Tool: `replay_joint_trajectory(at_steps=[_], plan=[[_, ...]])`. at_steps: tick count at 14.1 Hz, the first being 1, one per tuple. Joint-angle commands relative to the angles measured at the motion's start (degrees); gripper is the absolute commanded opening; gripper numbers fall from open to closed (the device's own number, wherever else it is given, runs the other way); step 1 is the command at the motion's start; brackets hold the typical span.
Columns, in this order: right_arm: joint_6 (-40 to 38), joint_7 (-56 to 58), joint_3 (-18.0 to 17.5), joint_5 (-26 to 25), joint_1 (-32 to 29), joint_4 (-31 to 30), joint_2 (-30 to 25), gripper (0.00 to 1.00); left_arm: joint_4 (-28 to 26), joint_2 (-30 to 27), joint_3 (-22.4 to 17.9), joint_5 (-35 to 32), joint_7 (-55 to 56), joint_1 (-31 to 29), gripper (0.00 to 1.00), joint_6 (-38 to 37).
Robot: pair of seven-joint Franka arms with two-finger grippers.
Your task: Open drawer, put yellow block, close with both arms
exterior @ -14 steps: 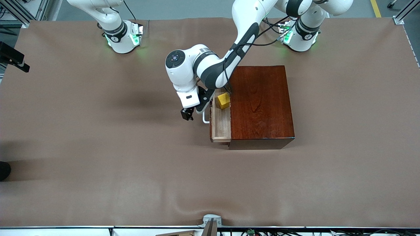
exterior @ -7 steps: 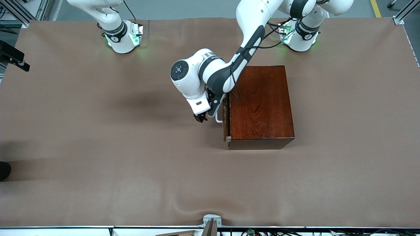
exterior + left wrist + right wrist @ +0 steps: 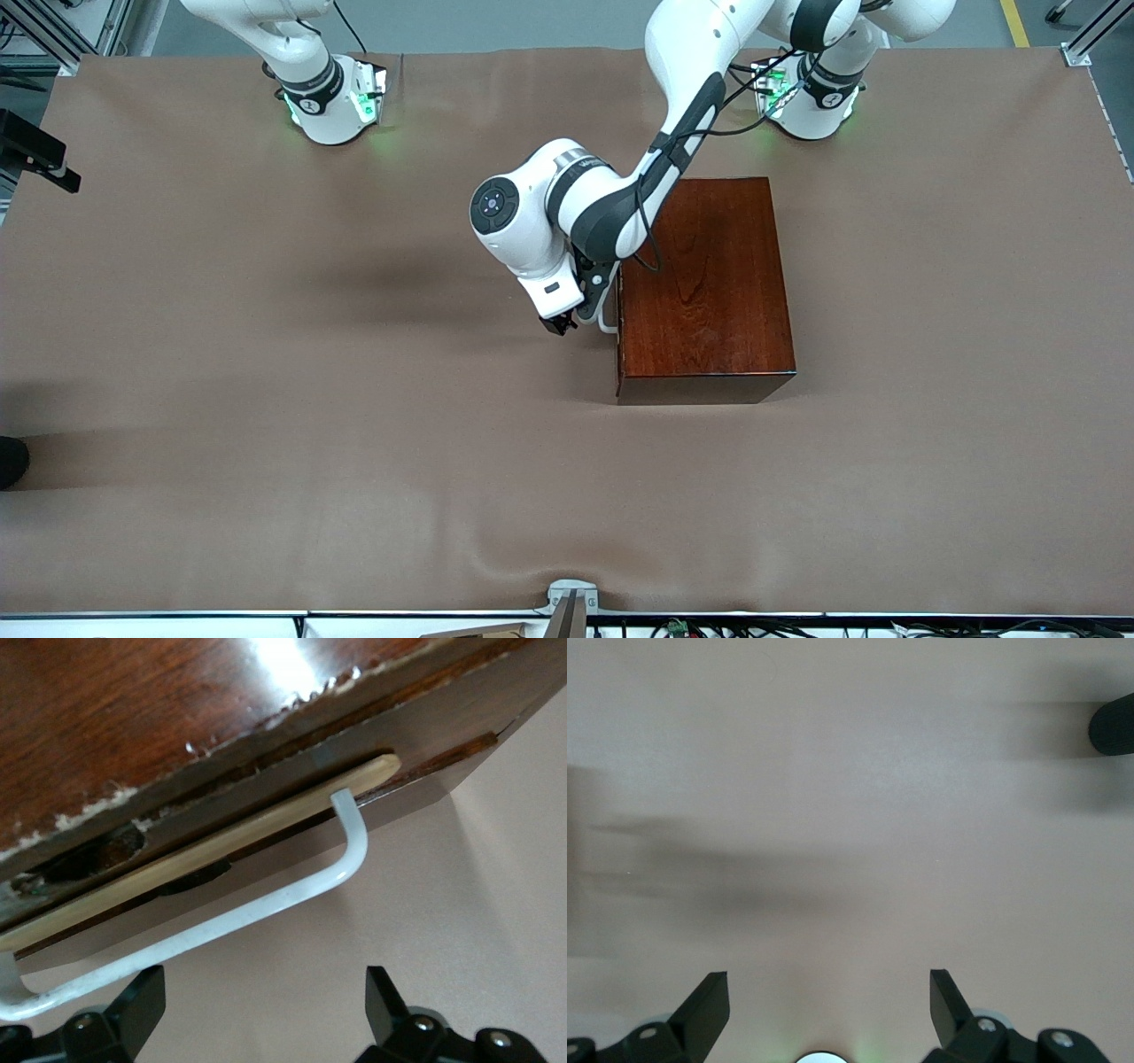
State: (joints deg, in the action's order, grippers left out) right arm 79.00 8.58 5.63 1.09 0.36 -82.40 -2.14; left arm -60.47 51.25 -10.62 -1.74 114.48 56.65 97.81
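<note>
The pale-wood drawer (image 3: 195,850) with white bar handle (image 3: 266,904) is seen almost shut inside the glossy mahogany box (image 3: 704,283), the yellow block hidden from view. The left gripper (image 3: 266,1010), fingers spread, is held at the handle; a skewed push could jam the last gap. The right gripper (image 3: 828,1010), also spread, waits over bare table.

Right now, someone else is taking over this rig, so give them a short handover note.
Left gripper: open, at the white U-shaped bar handle of the drawer, not gripping it.
Right gripper: open, waiting over bare table.
Glossy mahogany-coloured box: mid-table, toward the left arm's end.
Small yellow block: not visible.
Done: drawer looks closed from the front view; a thin pale edge shows in the left wrist view.
Left: press flush, retract.
</note>
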Motion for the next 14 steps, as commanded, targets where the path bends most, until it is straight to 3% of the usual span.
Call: replay_joint_trajectory(at_steps=[1, 4, 7, 10, 14], plan=[[-0.08, 0.65, -0.36, 0.23, 0.08, -1.89, -1.90, 1.00, -0.70, -1.50, -0.19, 0.25, -1.19, -0.31, 1.00, -1.75], [-0.43, 0.65, -0.27, 0.23, -0.18, -1.89, -1.90, 1.00, 0.09, -1.85, 0.94, 0.42, -1.27, -0.13, 1.00, 1.13], [-0.52, 0.65, -0.27, 0.23, -0.45, -1.89, -1.90, 1.00, 0.09, -7.01, 1.13, 0.42, -3.37, 0.22, 1.00, 7.04], [-0.60, 0.56, -0.01, 0.23, -1.06, -2.06, -1.81, 1.00, -0.78, -16.06, 0.51, 0.16, -12.23, -1.62, 1.00, 6.35], [-0.52, 0.56, -0.01, 0.23, -1.24, -1.98, -1.72, 1.00, -0.79, -22.76, 0.33, -0.45, -24.35, -8.64, 1.00, -0.15]])
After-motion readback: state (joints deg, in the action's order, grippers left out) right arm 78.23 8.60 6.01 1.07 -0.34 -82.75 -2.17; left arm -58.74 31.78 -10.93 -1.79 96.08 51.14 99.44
